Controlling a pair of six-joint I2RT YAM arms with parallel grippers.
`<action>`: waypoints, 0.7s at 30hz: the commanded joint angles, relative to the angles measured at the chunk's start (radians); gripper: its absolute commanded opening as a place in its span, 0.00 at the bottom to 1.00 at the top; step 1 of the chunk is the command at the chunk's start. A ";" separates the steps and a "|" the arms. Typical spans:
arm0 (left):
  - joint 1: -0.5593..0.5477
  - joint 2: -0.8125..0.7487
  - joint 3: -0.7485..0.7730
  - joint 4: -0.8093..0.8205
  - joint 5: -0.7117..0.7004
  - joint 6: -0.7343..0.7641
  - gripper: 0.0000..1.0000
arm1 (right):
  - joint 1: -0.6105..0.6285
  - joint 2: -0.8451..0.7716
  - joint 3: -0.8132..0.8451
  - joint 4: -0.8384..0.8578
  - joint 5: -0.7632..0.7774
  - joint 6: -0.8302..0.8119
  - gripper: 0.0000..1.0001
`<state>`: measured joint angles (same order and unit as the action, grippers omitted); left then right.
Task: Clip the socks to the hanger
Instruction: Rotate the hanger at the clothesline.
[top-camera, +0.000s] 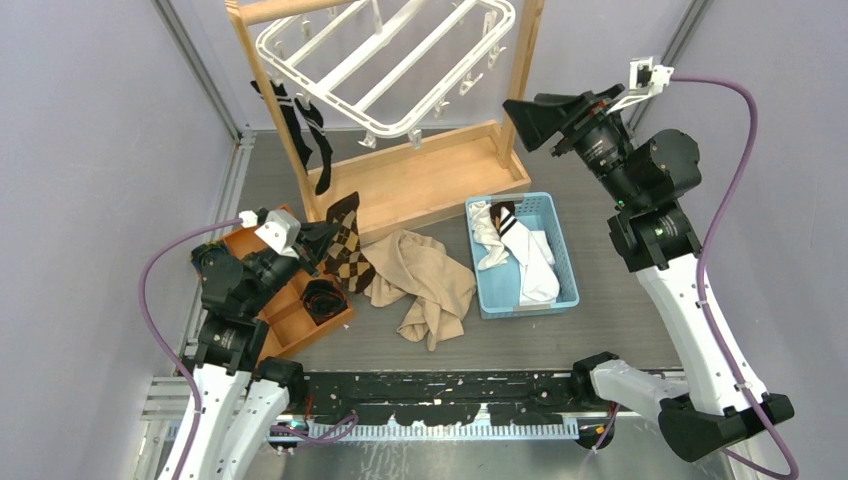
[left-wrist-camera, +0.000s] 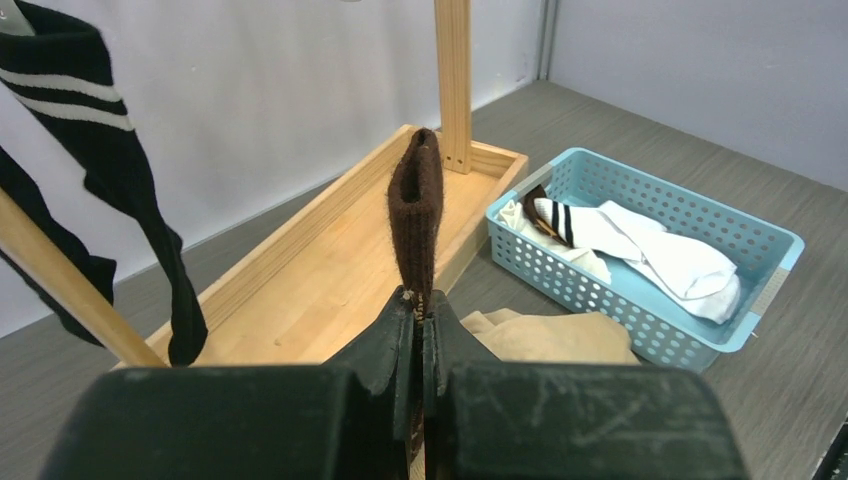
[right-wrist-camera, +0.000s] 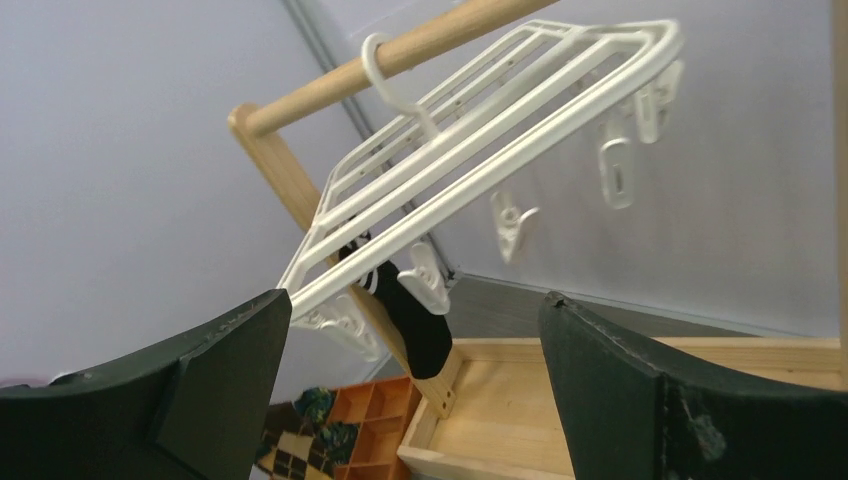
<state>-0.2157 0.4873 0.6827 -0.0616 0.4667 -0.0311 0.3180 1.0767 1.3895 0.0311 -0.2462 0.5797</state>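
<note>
Frame edge is cutting off the far side of the hanger, and the left gripper is covering the brown sock's lower end.

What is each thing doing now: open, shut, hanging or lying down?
Left gripper: shut on the brown argyle sock.
Right gripper: open, up near the hanger.
Brown argyle sock: pinched, cuff standing up.
Hanger: hooked on the wooden rod, tilted.
Black striped socks: hanging from the hanger.
White socks: lying in the blue basket.
Beige cloth: crumpled on the table.

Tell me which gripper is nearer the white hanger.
Right. The right gripper hangs open beside the hanger's right end; the left gripper sits low, well below it, gripping a brown sock.
</note>
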 joint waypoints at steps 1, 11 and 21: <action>-0.002 0.026 -0.003 0.124 0.056 -0.049 0.00 | 0.008 -0.007 -0.049 0.104 -0.250 -0.131 1.00; -0.004 0.118 -0.039 0.346 0.112 -0.149 0.00 | 0.242 0.089 -0.006 -0.066 -0.349 -0.617 1.00; -0.004 0.272 -0.041 0.514 0.162 -0.185 0.00 | 0.336 0.237 0.021 0.031 -0.305 -0.756 0.94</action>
<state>-0.2161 0.7059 0.6315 0.3084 0.5919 -0.1864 0.6395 1.2884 1.3617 -0.0296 -0.5762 -0.0849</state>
